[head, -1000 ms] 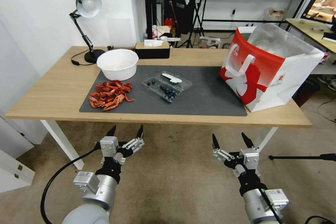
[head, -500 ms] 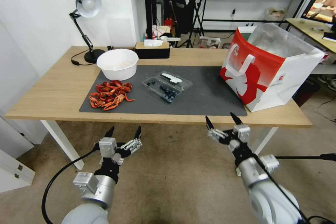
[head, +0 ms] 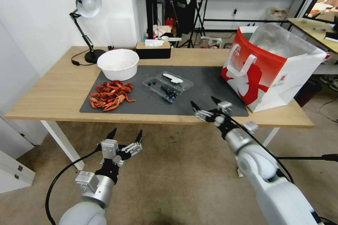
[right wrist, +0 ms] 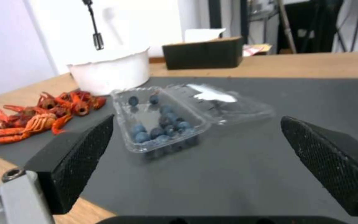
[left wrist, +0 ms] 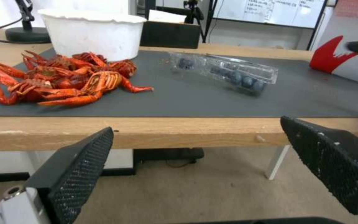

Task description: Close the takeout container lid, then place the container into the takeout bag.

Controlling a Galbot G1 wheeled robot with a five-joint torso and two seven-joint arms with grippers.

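Observation:
The takeout container point(head: 163, 90) lies open on the dark mat, a clear clamshell with blueberries in its tray half point(right wrist: 160, 124). Its lid point(head: 175, 79) is folded flat behind the tray, label sticker up point(right wrist: 211, 95). The red-and-white takeout bag point(head: 271, 65) stands open at the table's right end. My right gripper point(head: 204, 103) is open over the table's front edge, just short of the container. My left gripper point(head: 126, 134) hangs open short of the table edge, in front of the crayfish, and sees the container point(left wrist: 228, 73) from low down.
A pile of red crayfish point(head: 111, 95) lies on the mat's point(head: 211, 88) left part, beside a white bowl point(head: 118, 64). A desk lamp point(head: 86, 24) and a black tissue box point(head: 153, 50) stand at the back. Bare mat lies between container and bag.
My right arm has reached forward and left, its open gripper now over the front edge near the container. The left gripper has barely moved.

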